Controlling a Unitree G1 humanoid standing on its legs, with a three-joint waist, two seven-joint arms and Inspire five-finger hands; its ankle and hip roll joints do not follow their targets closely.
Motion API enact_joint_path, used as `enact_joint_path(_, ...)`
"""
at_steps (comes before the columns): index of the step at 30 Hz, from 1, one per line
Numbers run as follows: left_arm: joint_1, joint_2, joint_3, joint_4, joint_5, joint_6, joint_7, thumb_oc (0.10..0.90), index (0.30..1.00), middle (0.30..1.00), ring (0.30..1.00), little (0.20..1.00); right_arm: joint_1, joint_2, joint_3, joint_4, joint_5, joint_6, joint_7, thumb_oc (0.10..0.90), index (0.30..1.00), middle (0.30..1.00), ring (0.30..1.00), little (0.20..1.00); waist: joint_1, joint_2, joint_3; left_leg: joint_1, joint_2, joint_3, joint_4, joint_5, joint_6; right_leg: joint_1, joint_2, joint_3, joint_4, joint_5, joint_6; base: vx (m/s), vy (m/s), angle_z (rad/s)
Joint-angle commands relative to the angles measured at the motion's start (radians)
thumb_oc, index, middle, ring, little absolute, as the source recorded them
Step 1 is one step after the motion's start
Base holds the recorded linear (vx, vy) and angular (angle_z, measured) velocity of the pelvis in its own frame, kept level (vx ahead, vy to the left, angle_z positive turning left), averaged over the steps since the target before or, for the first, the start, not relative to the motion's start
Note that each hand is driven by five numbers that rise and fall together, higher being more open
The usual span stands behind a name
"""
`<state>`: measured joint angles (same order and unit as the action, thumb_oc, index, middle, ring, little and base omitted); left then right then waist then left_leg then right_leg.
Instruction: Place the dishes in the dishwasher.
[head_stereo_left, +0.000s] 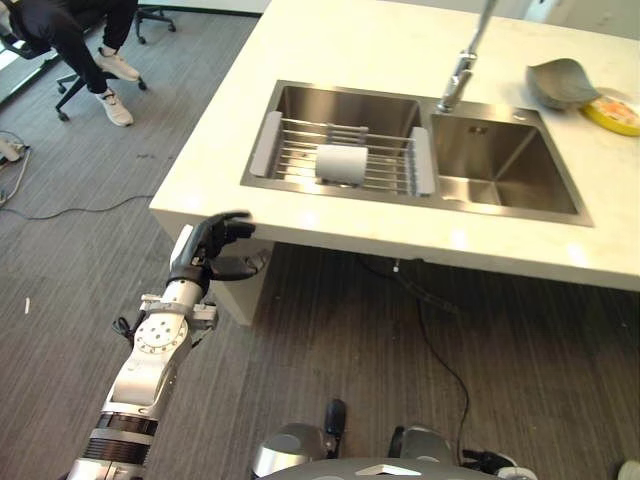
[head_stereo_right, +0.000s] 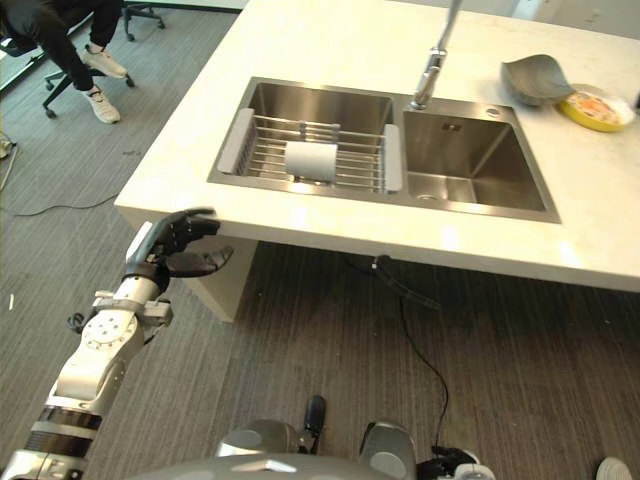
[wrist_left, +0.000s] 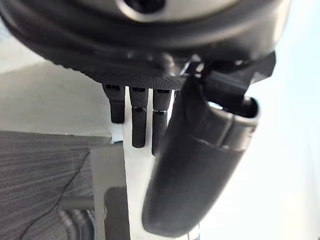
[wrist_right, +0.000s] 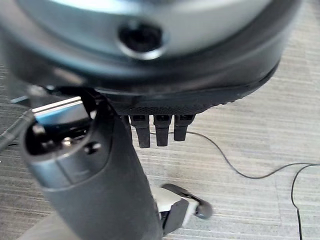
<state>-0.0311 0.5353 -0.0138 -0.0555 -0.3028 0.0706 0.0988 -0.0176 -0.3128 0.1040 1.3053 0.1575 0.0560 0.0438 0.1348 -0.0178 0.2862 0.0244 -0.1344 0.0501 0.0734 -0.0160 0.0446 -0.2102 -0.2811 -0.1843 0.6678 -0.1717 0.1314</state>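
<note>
A pale tabletop carries a steel double sink; its left basin holds a wire drying rack with grey end pieces, and a light grey cup lies on its side on the rack's bars. The right basin has nothing visible in it, and a tall metal faucet rises from the rim between the two basins. Farther right on the tabletop a grey bowl sits tilted, just beside a yellow dish near the edge of the view; the two appear to touch or nearly touch. The left robot hand hangs at the near left corner of the tabletop, just under its edge, well apart from the cup and the other dishes; its fingers are loosely extended with the thumb standing off from them, relaxed and holding nothing. In the right wrist view the right robot hand hangs above the grey striped floor, its fingers straight down and its thumb apart, also holding nothing. At the far left a seated person's legs and white shoes show beside an office chair
</note>
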Motion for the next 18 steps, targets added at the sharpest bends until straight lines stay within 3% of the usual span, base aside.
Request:
enact_joint_path(1, -0.242, -0.03, 0.084, -0.263, 0.038, -0.282, 0.082, 0.8, 0.9, 0.9, 0.9, 0.9, -0.026, -0.005, 0.026, 0.013, 0.023, -0.022, -0.002, 0.8, 0.9, 0.9, 0.9, 0.9, -0.027, 0.029, -0.063, 0.112, 0.093, -0.104, -0.149, -0.021, -0.023, 0.098, 0.117, -0.026, -0.45, 0.166, 0.027, 0.31, -0.244, 0.3)
enact_joint_path(4, -0.27, -0.046, 0.051, -0.255, 0.04, -0.292, 0.08, 0.8, 0.9, 0.9, 0.9, 0.9, -0.014, 0.01, 0.042, 0.019, 0.034, -0.019, 0.007, 0.8, 0.9, 0.9, 0.9, 0.9, -0.047, 0.016, -0.081, 0.163, 0.108, -0.107, -0.156, -0.061, -0.048, 0.111, 0.13, 0.001, -0.599, 0.254, 0.047, 0.32, -0.222, 0.24)
enact_joint_path(6, -0.271, -0.046, 0.05, -0.253, 0.04, -0.293, 0.08, 0.8, 0.9, 0.9, 0.9, 0.9, -0.013, 0.011, 0.042, 0.019, 0.034, -0.019, 0.006, 0.8, 0.9, 0.9, 0.9, 0.9, -0.047, 0.017, -0.081, 0.164, 0.109, -0.108, -0.155, -0.061, -0.048, 0.116, 0.131, -0.001, -0.606, 0.258, 0.047, 0.22, -0.16, 0.81)
enact_joint_path(7, -0.278, -0.061, 0.026, -0.254, 0.032, -0.293, 0.062, 0.8, 0.9, 0.9, 0.9, 0.9, -0.003, 0.012, 0.038, 0.022, 0.036, -0.024, 0.007, 0.8, 0.9, 0.9, 0.9, 0.9, -0.067, 0.024, -0.11, 0.172, 0.146, -0.117, -0.159, -0.065, -0.076, 0.144, 0.15, -0.004, -0.608, 0.243, 0.028, 0.26, -0.199, 1.37)
enact_joint_path(8, -0.278, -0.061, 0.025, -0.253, 0.032, -0.294, 0.062, 0.8, 0.9, 0.9, 0.9, 0.9, -0.003, 0.012, 0.038, 0.022, 0.036, -0.024, 0.007, 0.8, 0.9, 0.9, 0.9, 0.9, -0.068, 0.025, -0.111, 0.171, 0.148, -0.119, -0.159, -0.066, -0.077, 0.144, 0.151, -0.006, -0.608, 0.243, 0.027, 0.29, -0.275, 1.21)
enact_joint_path(10, -0.265, -0.064, 0.017, -0.269, 0.015, -0.296, 0.079, 0.8, 0.9, 0.9, 0.9, 0.9, 0.041, 0.084, 0.087, -0.032, 0.026, -0.04, -0.024, 0.8, 0.9, 0.9, 0.9, 0.9, -0.091, 0.03, -0.116, 0.153, 0.167, -0.122, -0.13, -0.064, -0.094, 0.148, 0.157, -0.021, -0.608, 0.239, 0.011, 0.1, -0.169, 0.62)
enact_joint_path(12, -0.276, -0.058, 0.03, -0.253, 0.021, -0.297, 0.102, 0.8, 0.9, 0.9, 0.9, 0.9, 0.07, 0.085, 0.112, -0.071, 0.005, -0.05, -0.026, 0.8, 0.9, 0.9, 0.9, 0.9, -0.114, 0.032, -0.107, 0.125, 0.186, -0.11, -0.039, -0.074, -0.112, 0.16, 0.172, -0.01, -0.607, 0.214, -0.003, 0.17, -0.237, 0.68)
enact_joint_path(13, -0.274, -0.054, 0.031, -0.248, 0.021, -0.295, 0.114, 0.8, 0.9, 0.9, 0.9, 0.9, 0.097, 0.081, 0.124, -0.101, 0.003, -0.059, -0.038, 0.8, 0.9, 0.9, 0.9, 0.9, -0.125, 0.04, -0.093, 0.084, 0.196, -0.096, 0.087, -0.054, -0.134, 0.192, 0.189, -0.006, -0.615, 0.186, -0.022, 0.13, -0.191, 0.75)
enact_joint_path(14, -0.274, -0.054, 0.031, -0.247, 0.021, -0.296, 0.114, 0.8, 0.9, 0.9, 0.9, 0.9, 0.098, 0.081, 0.124, -0.102, 0.003, -0.059, -0.038, 0.8, 0.9, 0.9, 0.9, 0.9, -0.126, 0.04, -0.092, 0.079, 0.196, -0.097, 0.097, -0.058, -0.135, 0.193, 0.19, -0.007, -0.615, 0.186, -0.023, 0.12, -0.191, 0.6)
enact_joint_path(16, -0.286, -0.058, 0.008, -0.252, 0.043, -0.289, 0.124, 0.8, 0.9, 0.9, 0.9, 0.9, 0.115, 0.078, 0.136, -0.136, 0.018, -0.069, -0.05, 0.8, 0.9, 0.9, 0.9, 0.9, -0.129, 0.036, -0.061, -0.01, 0.189, -0.094, 0.283, 0.016, -0.137, 0.235, 0.196, 0.003, -0.63, 0.167, -0.05, 0.09, -0.158, 0.24)
enact_joint_path(18, -0.294, -0.056, -0.003, -0.254, 0.065, -0.287, 0.13, 0.8, 0.9, 0.9, 0.9, 0.9, 0.117, 0.077, 0.144, -0.145, 0.017, -0.07, -0.052, 0.8, 0.9, 0.9, 0.9, 0.9, -0.134, 0.036, -0.056, -0.026, 0.189, -0.08, 0.306, 0.017, -0.134, 0.244, 0.196, 0.005, -0.634, 0.161, -0.055, 0.09, -0.086, 0.06)
